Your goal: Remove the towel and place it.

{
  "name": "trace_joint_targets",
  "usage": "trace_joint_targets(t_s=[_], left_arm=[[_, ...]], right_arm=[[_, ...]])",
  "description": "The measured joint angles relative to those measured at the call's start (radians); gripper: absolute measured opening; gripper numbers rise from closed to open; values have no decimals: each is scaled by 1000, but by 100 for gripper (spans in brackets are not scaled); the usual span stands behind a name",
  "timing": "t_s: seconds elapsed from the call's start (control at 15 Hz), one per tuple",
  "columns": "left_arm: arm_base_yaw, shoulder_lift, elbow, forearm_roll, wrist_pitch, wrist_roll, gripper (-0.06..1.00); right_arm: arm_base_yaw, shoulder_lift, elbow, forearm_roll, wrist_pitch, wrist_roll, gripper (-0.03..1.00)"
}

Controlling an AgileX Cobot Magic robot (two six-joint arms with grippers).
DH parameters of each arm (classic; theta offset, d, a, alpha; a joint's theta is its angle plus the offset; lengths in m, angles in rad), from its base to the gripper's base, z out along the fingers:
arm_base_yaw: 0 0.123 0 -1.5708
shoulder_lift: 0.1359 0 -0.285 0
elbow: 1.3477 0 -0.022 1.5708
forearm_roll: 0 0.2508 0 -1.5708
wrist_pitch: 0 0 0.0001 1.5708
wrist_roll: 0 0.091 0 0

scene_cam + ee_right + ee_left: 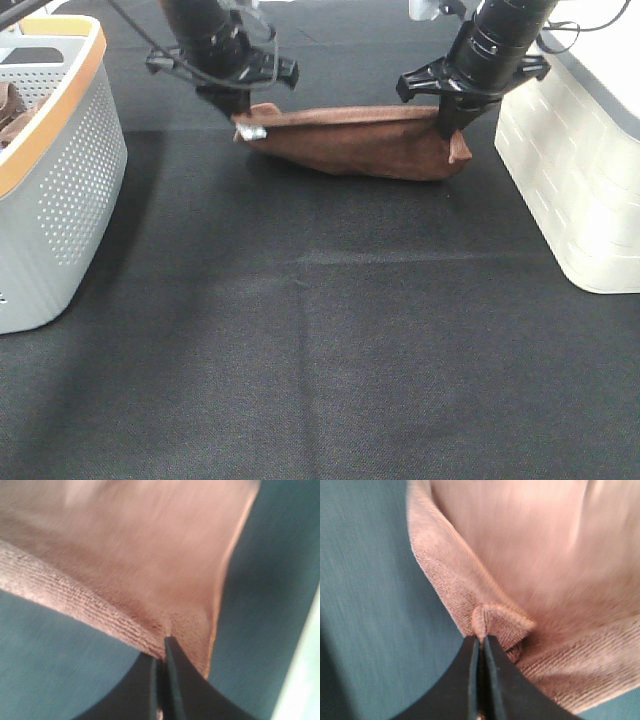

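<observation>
- The towel [355, 140] hung stretched between the two arms over the far part of the black surface [320, 350], between the grey basket [70, 170] and the white basket [575, 180], and apart from both.
- The left fingers [237, 104] were pressed together on one upper corner of the cloth. In the left wrist view, the dark fingers [465, 680] pinched a small folded tip of the hem, and the towel [530, 555] spread away beyond them.
- The right fingers [448, 118] were pressed together on the opposite upper corner. In the right wrist view, those fingers [180, 680] clamped the towel [125, 555] just inside its stitched edge.
- The top edge ran nearly straight from one grip to the other, and the cloth sagged below it in a rounded belly.
- Whether the lowest fold touched the surface could not be told.
- A small white tag [255, 131] showed by the corner held on the left.
- A bunched brown cloth [10, 110] lay inside the grey basket, well apart from the towel.
</observation>
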Motion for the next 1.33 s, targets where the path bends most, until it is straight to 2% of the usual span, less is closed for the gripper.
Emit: trace_joint_targets(t_s=[0.33, 0.53, 0.87, 1.07, 1.33], left_arm=[[0, -184, 327, -25, -4, 10, 1], [-1, -256, 534, -77, -10, 10, 1], [-1, -272, 653, -106, -24, 10, 1], [-2, -308, 745, -131, -38, 10, 1], [-8, -325, 781, -153, -46, 10, 1]], right_arm=[[0, 0, 0, 126, 180, 2, 0], [2, 0, 0, 174, 261, 3, 0], [3, 0, 9, 237, 276, 7, 0], [4, -3, 146, 243, 276, 17, 0], [4, -16, 240, 240, 273, 50, 0]])
